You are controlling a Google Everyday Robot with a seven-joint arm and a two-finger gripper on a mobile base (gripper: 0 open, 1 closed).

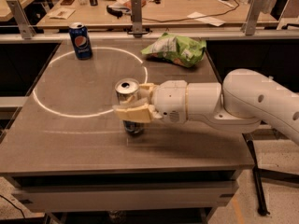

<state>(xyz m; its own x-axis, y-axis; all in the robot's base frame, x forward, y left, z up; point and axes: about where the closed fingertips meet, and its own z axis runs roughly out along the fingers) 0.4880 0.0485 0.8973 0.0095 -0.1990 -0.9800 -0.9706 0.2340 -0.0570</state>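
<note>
A blue Pepsi can stands far left inside the white circle. At the circle's right arc, the gripper clamps an upright silver can. A green chip bag lies behind it to the right. Bare table reaches the front edge.

Pepsi can back-left, green bag (chips, probably) back-right, beyond mid-table end effector.

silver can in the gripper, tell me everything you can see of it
The silver can looks metallic, with a shiny round top and a darker lower body. It is upright near the middle of the table, beside the white circle. The gripper, reaching in from the picture's right, clamps its sides with pale fingers; whether its base rests on the table is unclear.
</note>
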